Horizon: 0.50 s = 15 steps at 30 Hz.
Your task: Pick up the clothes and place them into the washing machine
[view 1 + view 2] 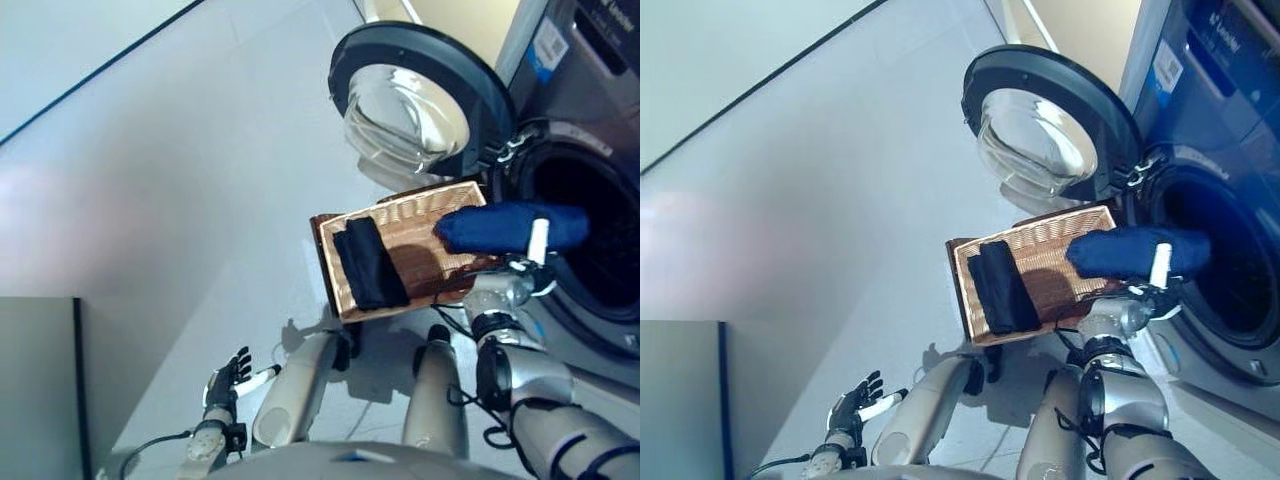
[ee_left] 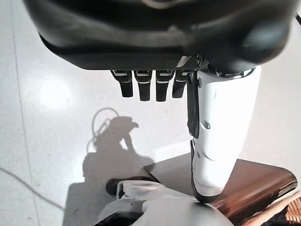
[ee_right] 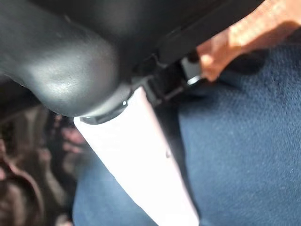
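Washing machine (image 1: 600, 120) stands at the floor's far right edge, its round door (image 1: 420, 95) swung wide open. Wicker basket (image 1: 400, 225) sits up off the floor (image 1: 200, 200) just in front of the drum opening (image 1: 600, 250). A dark folded garment (image 1: 370, 262) lies in the basket's left half. The blue garment (image 1: 510, 227) is up off the basket's right end, its far end already poking into the drum mouth. Right hand (image 1: 535, 245) grips the blue garment, white thumb pressed vs. the cloth. Left hand (image 1: 228, 375) hangs well above the floor, fingers relaxed, w/ nothing in it. To do this step well, I'd say: push deep past the door seal before letting go, so no cloth droops over the rim.
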### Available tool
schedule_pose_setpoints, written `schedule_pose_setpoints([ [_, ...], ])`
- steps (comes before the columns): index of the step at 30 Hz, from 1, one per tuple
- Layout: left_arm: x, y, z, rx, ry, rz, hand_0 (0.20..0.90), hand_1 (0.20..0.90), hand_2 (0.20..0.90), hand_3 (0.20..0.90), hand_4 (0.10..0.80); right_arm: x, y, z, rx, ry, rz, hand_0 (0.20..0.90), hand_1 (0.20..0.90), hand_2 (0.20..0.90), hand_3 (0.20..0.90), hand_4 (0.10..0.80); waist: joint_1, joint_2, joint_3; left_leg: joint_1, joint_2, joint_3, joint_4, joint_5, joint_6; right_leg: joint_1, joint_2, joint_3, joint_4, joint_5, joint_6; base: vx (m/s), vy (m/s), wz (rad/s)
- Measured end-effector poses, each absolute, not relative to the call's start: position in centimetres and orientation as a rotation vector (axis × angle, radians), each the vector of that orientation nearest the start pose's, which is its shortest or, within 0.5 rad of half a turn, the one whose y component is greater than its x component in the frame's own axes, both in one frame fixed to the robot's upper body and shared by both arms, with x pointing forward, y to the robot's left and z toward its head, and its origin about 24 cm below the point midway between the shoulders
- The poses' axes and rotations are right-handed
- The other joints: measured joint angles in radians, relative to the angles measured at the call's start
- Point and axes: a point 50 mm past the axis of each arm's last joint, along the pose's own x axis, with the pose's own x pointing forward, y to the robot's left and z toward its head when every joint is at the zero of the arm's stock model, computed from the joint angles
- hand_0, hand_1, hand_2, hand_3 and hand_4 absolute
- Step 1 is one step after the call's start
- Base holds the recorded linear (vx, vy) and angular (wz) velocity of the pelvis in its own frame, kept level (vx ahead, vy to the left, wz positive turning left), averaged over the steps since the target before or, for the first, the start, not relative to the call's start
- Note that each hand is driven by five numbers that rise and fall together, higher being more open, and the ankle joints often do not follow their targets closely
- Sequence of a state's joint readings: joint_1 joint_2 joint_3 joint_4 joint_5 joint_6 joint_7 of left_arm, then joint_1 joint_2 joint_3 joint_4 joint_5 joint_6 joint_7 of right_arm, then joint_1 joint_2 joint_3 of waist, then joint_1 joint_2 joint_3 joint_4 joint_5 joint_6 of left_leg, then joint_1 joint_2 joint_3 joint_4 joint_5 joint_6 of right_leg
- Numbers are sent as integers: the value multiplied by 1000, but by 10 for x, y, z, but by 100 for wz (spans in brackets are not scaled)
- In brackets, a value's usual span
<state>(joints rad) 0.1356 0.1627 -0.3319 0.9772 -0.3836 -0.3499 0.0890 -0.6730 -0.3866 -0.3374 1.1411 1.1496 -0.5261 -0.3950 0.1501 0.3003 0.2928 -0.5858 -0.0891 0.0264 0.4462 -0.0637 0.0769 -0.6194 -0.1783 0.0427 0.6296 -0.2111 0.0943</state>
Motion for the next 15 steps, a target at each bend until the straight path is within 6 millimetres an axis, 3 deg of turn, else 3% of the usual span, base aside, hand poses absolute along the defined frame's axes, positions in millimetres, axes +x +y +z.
schedule_pose_setpoints([
  [5, 106, 174, -145, -11, 801, 75, 900, 900, 900, 900, 800, 311, -376, 116, 919, -373, -1231, 200, 200, 200, 200, 300, 6, 54, 2, 15, -16, 3, -50, 31, 3, -8, -16, 6, -4, 4, 6, 3, 40, 5],
  [7, 101, 175, -145, -8, 811, 74, 900, 900, 900, 900, 800, 308, -392, 160, 851, -499, -1235, 200, 200, 200, 200, 300, 5, 64, 0, 20, -22, 20, -63, 32, 7, -19, -17, 29, -7, 6, 9, -7, 57, -17],
  [11, 104, 174, -143, -12, 792, 70, 900, 900, 900, 900, 800, 294, -410, 189, 720, -556, -1302, 203, 203, 203, 203, 302, 3, 83, 13, 21, -28, 43, -66, 30, 25, -30, -20, 56, -9, 13, 22, -4, 35, -17],
  [12, 104, 173, -143, -15, 787, 71, 900, 900, 900, 900, 800, 294, -409, 194, 677, -576, -1294, 834, 834, 834, 834, 753, 1, 85, 14, 20, -28, 60, -66, 26, 30, -39, -19, 74, -9, 17, 30, 22, -25, -30],
  [13, 105, 173, -142, -16, 782, 69, 900, 900, 900, 900, 800, 297, -407, 194, 632, -573, -1267, 900, 900, 900, 900, 800, -2, 87, 15, 20, -29, 69, -66, 23, 34, -40, -19, 81, -12, 19, 33, 20, -21, -26],
  [15, 109, 172, -141, -19, 765, 66, 900, 900, 900, 900, 800, 299, -406, 192, 610, -563, -1236, 900, 900, 900, 900, 800, -13, 87, 16, 21, -29, 76, -66, 19, 39, -37, -19, 86, -25, 25, 42, 15, -6, -11],
])
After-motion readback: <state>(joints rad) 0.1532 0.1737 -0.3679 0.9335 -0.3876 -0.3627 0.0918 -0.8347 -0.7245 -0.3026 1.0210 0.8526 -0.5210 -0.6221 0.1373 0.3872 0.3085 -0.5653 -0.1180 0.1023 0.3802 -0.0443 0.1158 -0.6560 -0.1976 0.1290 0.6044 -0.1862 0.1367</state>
